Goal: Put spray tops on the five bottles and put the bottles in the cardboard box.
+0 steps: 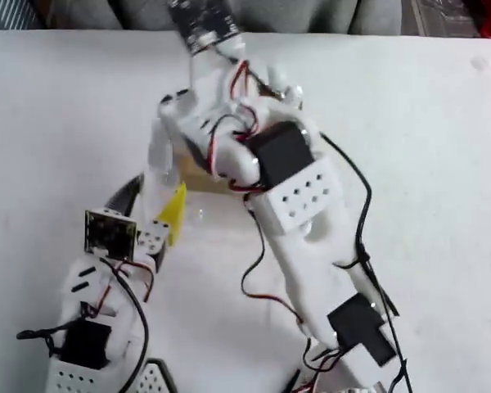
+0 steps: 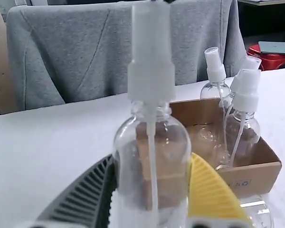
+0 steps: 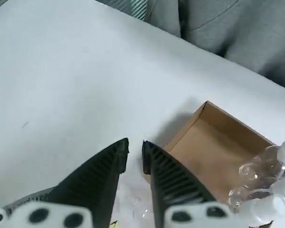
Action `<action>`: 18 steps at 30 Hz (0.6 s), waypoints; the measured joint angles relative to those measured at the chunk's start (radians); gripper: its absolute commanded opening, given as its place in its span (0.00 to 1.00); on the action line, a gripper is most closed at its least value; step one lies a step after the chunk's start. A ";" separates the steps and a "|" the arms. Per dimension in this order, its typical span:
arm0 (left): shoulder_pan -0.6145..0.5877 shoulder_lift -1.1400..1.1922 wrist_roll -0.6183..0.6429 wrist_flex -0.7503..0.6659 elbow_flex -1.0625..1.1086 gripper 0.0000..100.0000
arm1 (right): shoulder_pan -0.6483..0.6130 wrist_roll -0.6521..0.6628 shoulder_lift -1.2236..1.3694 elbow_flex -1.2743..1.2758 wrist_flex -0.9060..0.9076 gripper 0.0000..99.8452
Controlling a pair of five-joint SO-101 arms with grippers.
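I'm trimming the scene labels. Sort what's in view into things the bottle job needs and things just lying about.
Job: gripped bottle, its spray top, capped bottles, cardboard box, left gripper.
Lying about: grey garment, red object.

High view: fixed overhead, well back, looks steeply down on the bench (image 1: 57, 106). The cardboard box (image 1: 198, 176) is near mid-frame, mostly under an arm, with grey fabric (image 1: 311, 15) beyond it and the arm bases on the opposite side.

Left wrist view: low, near bench height, faces level toward the cardboard box (image 2: 256, 166). The lens is very close to the bottle (image 2: 151, 137) in the left hand (image 2: 152, 161).

Right wrist view: higher than the cardboard box (image 3: 213, 142), tilted down past the right hand (image 3: 136, 145), fairly close.

All three views share the cardboard box and the grey fabric behind it.
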 measured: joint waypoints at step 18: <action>0.000 0.000 0.000 0.002 0.009 0.02 | 0.011 0.048 0.005 -0.015 0.083 0.02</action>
